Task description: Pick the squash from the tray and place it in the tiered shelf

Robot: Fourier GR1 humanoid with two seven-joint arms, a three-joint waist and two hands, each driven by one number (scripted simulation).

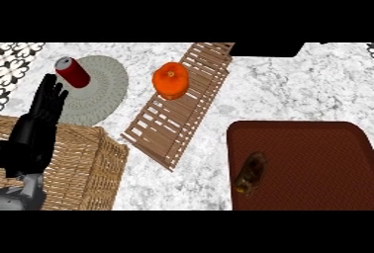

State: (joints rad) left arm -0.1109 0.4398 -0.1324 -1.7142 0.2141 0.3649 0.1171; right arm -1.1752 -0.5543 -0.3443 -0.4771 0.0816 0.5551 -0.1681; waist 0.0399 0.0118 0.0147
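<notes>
While left hand (pixel 36 123) rests open, round orange item (pixel 171 80) sits on slatted wooden shelf (pixel 179 116).

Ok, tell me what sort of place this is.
Most likely a kitchen counter: a marbled white worktop, a slatted wooden shelf with an orange item on it, a dark red tray and a wicker basket. The left hand rests open at the left.

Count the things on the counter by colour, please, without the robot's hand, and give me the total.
Orange: 1, the round item on the shelf
Red: 1, the can
Grey: 1, the round mat
Dark red: 1, the tray
Brown: 3, the slatted shelf, the wicker basket, the small brown thing on the tray
Total: 7
</notes>
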